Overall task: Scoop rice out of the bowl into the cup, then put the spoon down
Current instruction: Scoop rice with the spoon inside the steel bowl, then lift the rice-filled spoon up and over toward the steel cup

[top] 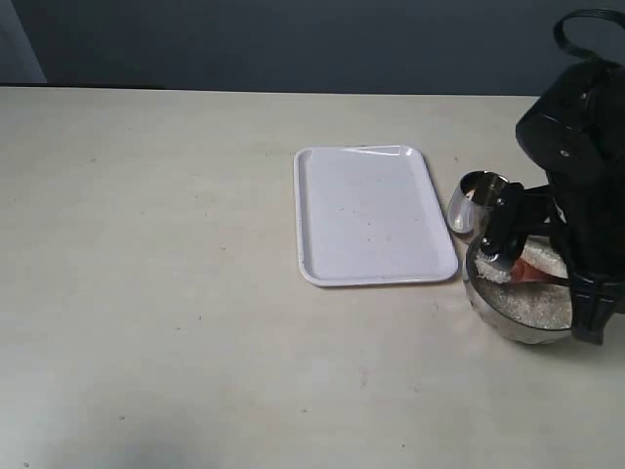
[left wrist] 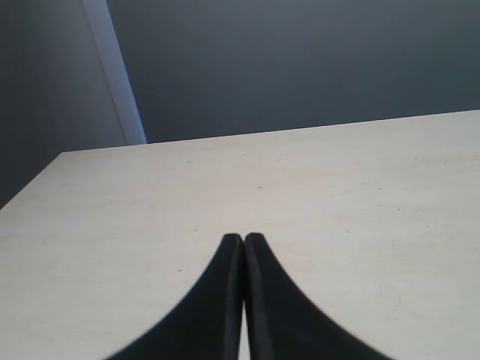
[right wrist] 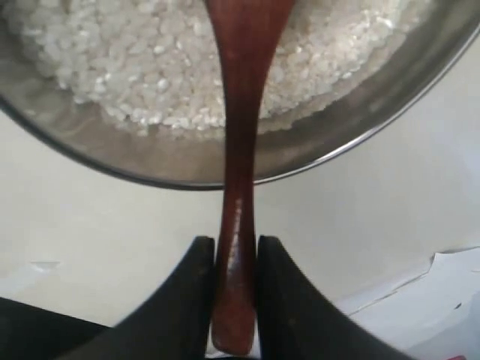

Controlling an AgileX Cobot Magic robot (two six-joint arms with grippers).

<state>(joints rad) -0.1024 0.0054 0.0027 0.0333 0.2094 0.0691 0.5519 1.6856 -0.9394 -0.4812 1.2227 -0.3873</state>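
Note:
The bowl [top: 485, 293] stands at the table's right side with rice [top: 540, 305] in it. Close behind it, towards the tray, is the cup [top: 469, 205]. My right gripper [top: 502, 234] hangs over the bowl, shut on the spoon [top: 532, 272]. In the right wrist view the gripper [right wrist: 236, 244] clamps the end of the spoon [right wrist: 240, 112] handle, which crosses the bowl [right wrist: 150, 161] rim, with its oval end over the rice [right wrist: 127, 67] and cut off by the frame edge. My left gripper [left wrist: 242, 238] is shut on nothing above bare table and is out of the exterior view.
A white rectangular tray [top: 371, 210] lies left of the cup and bowl, near the table's middle. The table [top: 146, 274] stretches wide to the left. The table's far edge meets a dark wall [top: 293, 39].

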